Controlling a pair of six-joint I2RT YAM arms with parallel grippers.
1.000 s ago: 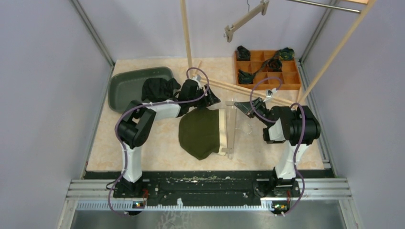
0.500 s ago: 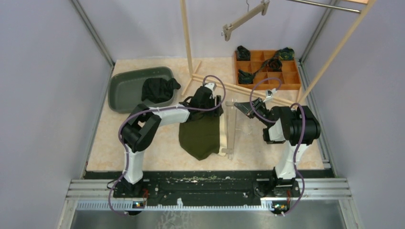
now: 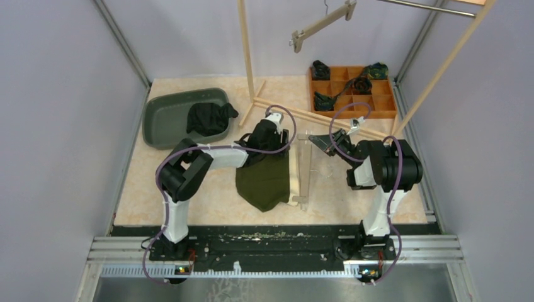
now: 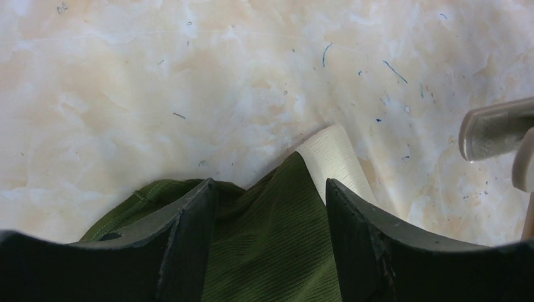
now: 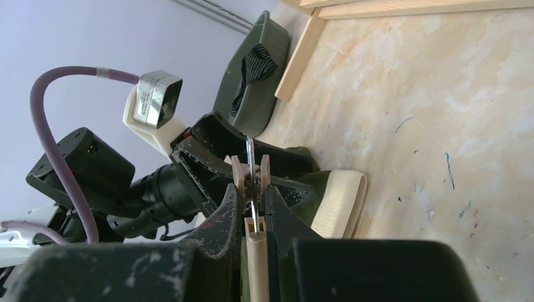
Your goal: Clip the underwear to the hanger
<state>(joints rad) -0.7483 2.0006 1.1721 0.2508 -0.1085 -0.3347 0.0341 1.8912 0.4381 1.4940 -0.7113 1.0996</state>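
— Where is the underwear (image 3: 264, 179) kept, and why there?
— It is spread flat on the tabletop (image 3: 214, 195) between the two arms. Its cream waistband (image 3: 291, 173) is turned toward the hanger (image 3: 306, 170), which lies just beside it. The band is judged to be laid that way so that it can be fed to the clips.
— How is the hanger held?
— It is pinched by the right end effector (image 5: 252, 201), whose fingers are pressed together on the pale bar. It is probably steadied like this so that it is not pushed aside when cloth is brought up.
— And the left end effector (image 4: 267, 201)?
— Its fingers are set apart, low over the far edge of the green cloth near the waistband corner. Cloth is seen between them, but nothing is gripped. A pinch at that corner is likely intended, so that the band can be lifted to a clip.
— Is anything clipped?
— No clip is seen fastened on the cloth; that step is judged not yet done.
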